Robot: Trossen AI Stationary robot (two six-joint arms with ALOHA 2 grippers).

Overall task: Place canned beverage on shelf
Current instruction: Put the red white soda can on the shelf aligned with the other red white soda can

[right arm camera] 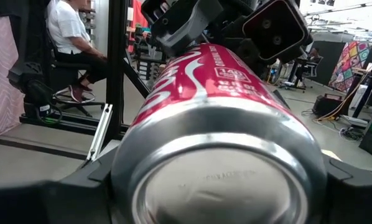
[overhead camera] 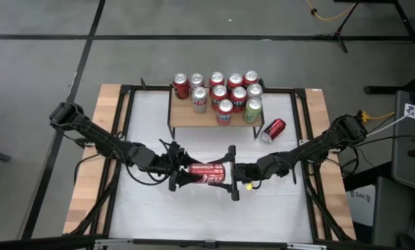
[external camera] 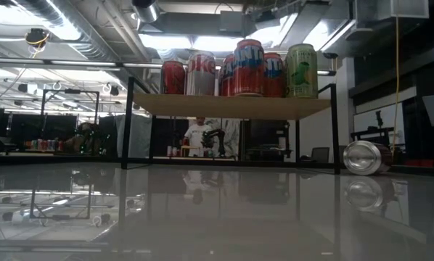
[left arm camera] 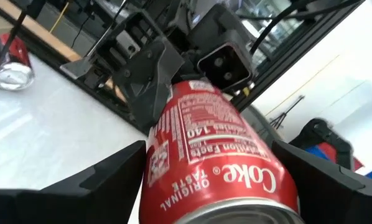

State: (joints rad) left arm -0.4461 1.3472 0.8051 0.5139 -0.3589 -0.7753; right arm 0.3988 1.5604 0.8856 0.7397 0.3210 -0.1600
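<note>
— Near the middle of the worktop [overhead camera: 145, 208], what are you holding?

— Your red cola can [overhead camera: 207, 173] lies on its side between both grippers. Your left gripper [overhead camera: 178, 173] has its fingers around one end; your right gripper [overhead camera: 233, 173] pinches the other end.

— And the shelf [overhead camera: 193, 118]?

— At the far side, carrying eleven upright cans [overhead camera: 221, 94]. Another red can [overhead camera: 273, 129] lies on the worktop just right of it.

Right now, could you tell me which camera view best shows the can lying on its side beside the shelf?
The low view: the fallen can lies unobstructed right of the shelf. The high view shows it small, the left wrist view only at an edge, the right wrist view not at all.
</note>
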